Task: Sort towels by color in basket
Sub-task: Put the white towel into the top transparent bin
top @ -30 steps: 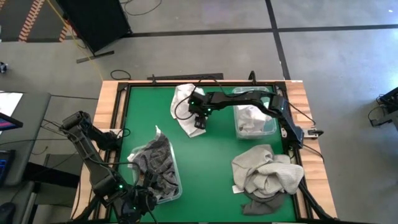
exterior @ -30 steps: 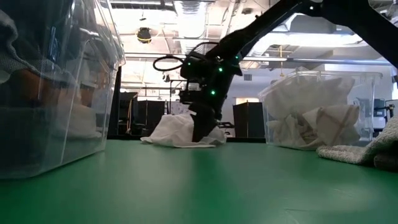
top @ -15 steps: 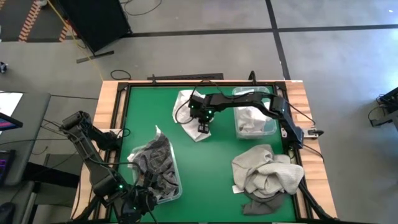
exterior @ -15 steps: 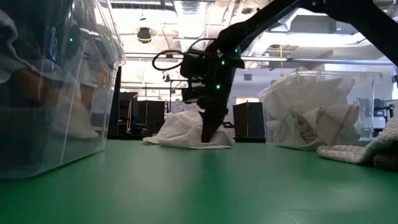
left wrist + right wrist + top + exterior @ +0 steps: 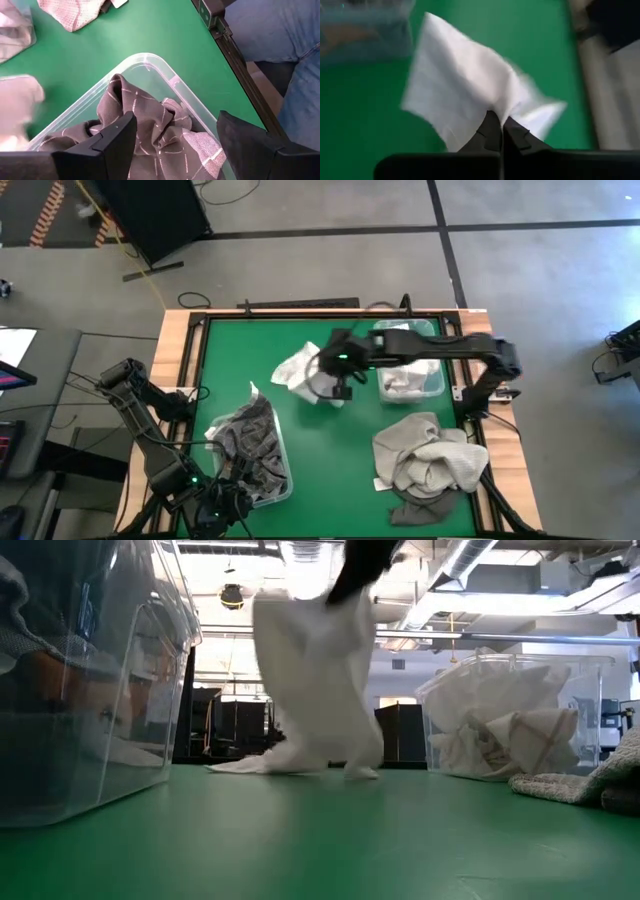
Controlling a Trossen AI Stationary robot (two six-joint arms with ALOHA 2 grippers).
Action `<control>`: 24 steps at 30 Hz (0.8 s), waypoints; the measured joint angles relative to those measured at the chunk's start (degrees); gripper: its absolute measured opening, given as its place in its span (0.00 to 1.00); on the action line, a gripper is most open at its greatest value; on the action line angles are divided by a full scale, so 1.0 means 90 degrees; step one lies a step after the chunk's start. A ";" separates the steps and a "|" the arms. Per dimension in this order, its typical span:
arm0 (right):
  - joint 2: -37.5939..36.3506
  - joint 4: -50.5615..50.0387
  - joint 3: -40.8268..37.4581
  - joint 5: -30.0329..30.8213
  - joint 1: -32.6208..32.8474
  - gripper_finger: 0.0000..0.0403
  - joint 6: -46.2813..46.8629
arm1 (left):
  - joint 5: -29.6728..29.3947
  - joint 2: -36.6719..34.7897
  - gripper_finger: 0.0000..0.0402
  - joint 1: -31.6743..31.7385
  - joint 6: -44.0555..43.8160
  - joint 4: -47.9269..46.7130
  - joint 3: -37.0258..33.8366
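A white towel (image 5: 315, 670) hangs from my right gripper (image 5: 501, 125), which is shut on it above the far middle of the green table (image 5: 250, 340). From above, the towel (image 5: 298, 370) shows just left of the gripper (image 5: 340, 388). A clear bin (image 5: 408, 375) at the far right holds white towels. Another clear bin (image 5: 250, 455) at the near left holds dark grey towels (image 5: 150, 130). My left gripper (image 5: 175, 127) hovers open over that bin, touching nothing. Beige-grey towels (image 5: 425, 460) lie piled at the near right. My right gripper pinches a bunched fold of the white towel (image 5: 495, 112) between its two fingers. The fingers slant down at it from the table's right side. The towel hangs below them in loose folds, and its lower end (image 5: 300, 762) rests on the table.
A darker cloth (image 5: 415, 505) lies under the beige-grey pile. A wooden frame (image 5: 175, 360) edges the table. A person in jeans (image 5: 280, 40) stands beside the table near the left bin. Bare green surface lies between the two bins.
My right gripper has taken hold of the white towel where it lay on the table, then risen steeply and drifted a little toward the table's right edge. The towel has been drawn up from a flat heap into a hanging drape, its lower end staying on the table.
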 joint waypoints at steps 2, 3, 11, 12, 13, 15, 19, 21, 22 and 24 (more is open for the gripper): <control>-0.0496 -0.0005 0.0000 0.0650 0.0165 0.04 -0.0002 | -0.0004 0.0000 0.66 0.0000 0.0004 0.0001 0.0000; -0.0749 -0.0014 0.0000 0.0959 0.0231 0.04 -0.0002 | -0.0005 0.0000 0.66 -0.0001 0.0005 0.0000 0.0000; -0.2302 -0.0027 0.0005 0.3283 0.0663 0.04 -0.0076 | -0.0090 0.0000 0.66 -0.0001 0.0108 0.0001 0.0000; -0.2421 -0.0036 0.0005 0.3538 0.0707 0.04 -0.0111 | -0.0112 0.0000 0.66 0.0000 0.0109 0.0000 0.0000; -0.2535 -0.0048 0.0005 0.3794 0.0754 0.04 -0.0131 | -0.0133 0.0000 0.66 -0.0001 0.0111 0.0000 0.0000; -0.2703 -0.0082 0.0005 0.4296 0.0855 0.04 -0.0196 | -0.0141 0.0000 0.66 0.0000 0.0112 0.0000 0.0000; -0.2902 -0.0085 0.0005 0.5302 0.1060 0.04 -0.0445 | -0.0146 0.0000 0.66 -0.0002 0.0112 0.0000 0.0000; -0.2935 -0.0078 0.0005 0.5860 0.1178 0.04 -0.0590 | -0.0146 0.0000 0.66 -0.0002 0.0112 0.0000 0.0000; -0.2937 -0.0071 0.0005 0.6156 0.1233 0.04 -0.0674 | -0.0146 0.0000 0.66 -0.0001 0.0114 0.0000 0.0000; -0.2937 -0.0062 0.0005 0.6713 0.1344 0.04 -0.0864 | -0.0146 0.0000 0.66 -0.0002 0.0114 0.0000 0.0000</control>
